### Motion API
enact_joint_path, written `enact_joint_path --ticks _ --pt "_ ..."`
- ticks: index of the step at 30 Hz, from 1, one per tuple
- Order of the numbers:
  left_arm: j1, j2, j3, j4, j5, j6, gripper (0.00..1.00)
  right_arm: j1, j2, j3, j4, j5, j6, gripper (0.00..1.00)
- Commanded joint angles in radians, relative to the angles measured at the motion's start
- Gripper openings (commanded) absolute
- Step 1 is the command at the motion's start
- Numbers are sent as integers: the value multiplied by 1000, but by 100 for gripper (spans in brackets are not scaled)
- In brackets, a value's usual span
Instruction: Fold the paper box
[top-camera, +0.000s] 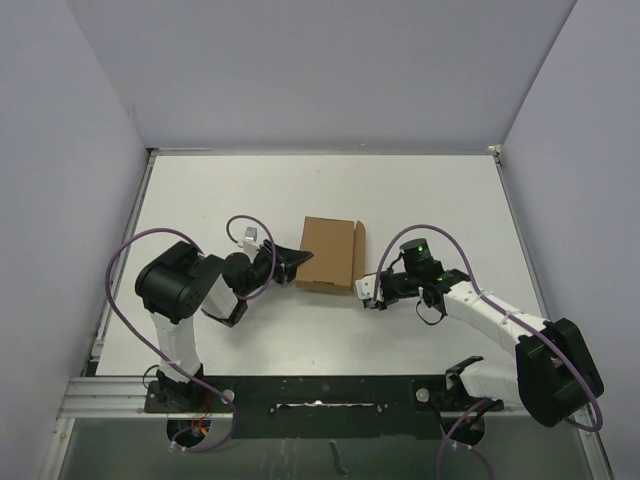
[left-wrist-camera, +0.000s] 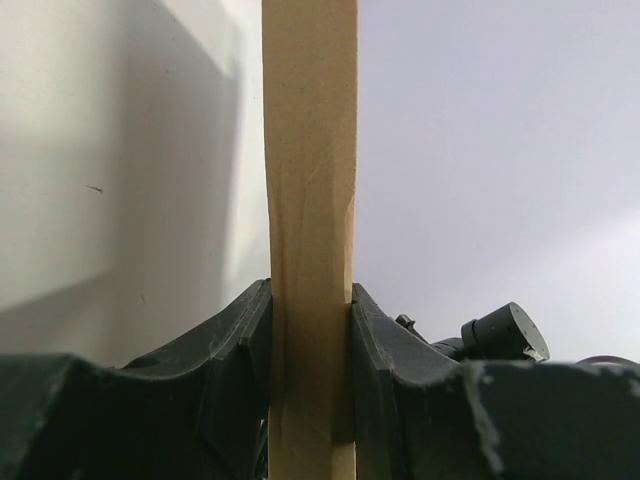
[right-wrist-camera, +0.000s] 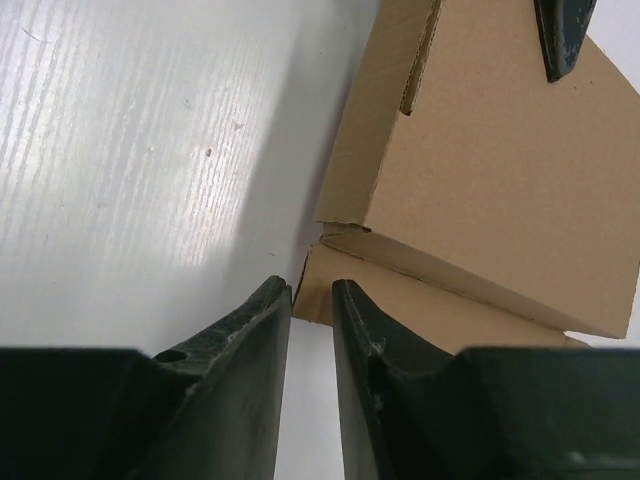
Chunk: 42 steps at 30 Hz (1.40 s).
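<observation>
The paper box (top-camera: 328, 250) lies as a flat brown cardboard package in the middle of the white table. My left gripper (top-camera: 296, 262) is at its left edge. In the left wrist view the jaws (left-wrist-camera: 310, 295) are shut on a cardboard edge (left-wrist-camera: 310, 150) that stands upright between them. My right gripper (top-camera: 372, 292) is at the box's near right corner. In the right wrist view its jaws (right-wrist-camera: 312, 288) stand open by a narrow gap with nothing between them. The box's lower corner (right-wrist-camera: 318, 285) sits just past the fingertips. A raised flap (right-wrist-camera: 500, 150) slopes above it.
The white table (top-camera: 330, 190) is enclosed by pale walls at the back and both sides. A metal rail (top-camera: 120, 395) runs along the near edge by the arm bases. Purple cables (top-camera: 125, 255) loop off both arms. One left fingertip (right-wrist-camera: 562, 35) shows over the box's far side.
</observation>
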Motion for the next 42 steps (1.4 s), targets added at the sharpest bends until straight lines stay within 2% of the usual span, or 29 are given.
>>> enact_joint_path --ticks 1,9,28,42 --pt "7 -21 8 110 24 -6 23 8 -12 13 25 -9 0 22" --pt "4 -24 11 110 28 21 23 12 2 47 -5 -32 56 0" --pt "-32 -37 18 83 -3 97 22 66 172 236 -144 85 269 0" --pt "-38 -17 30 -2 -4 175 22 68 295 321 -221 97 342 0"
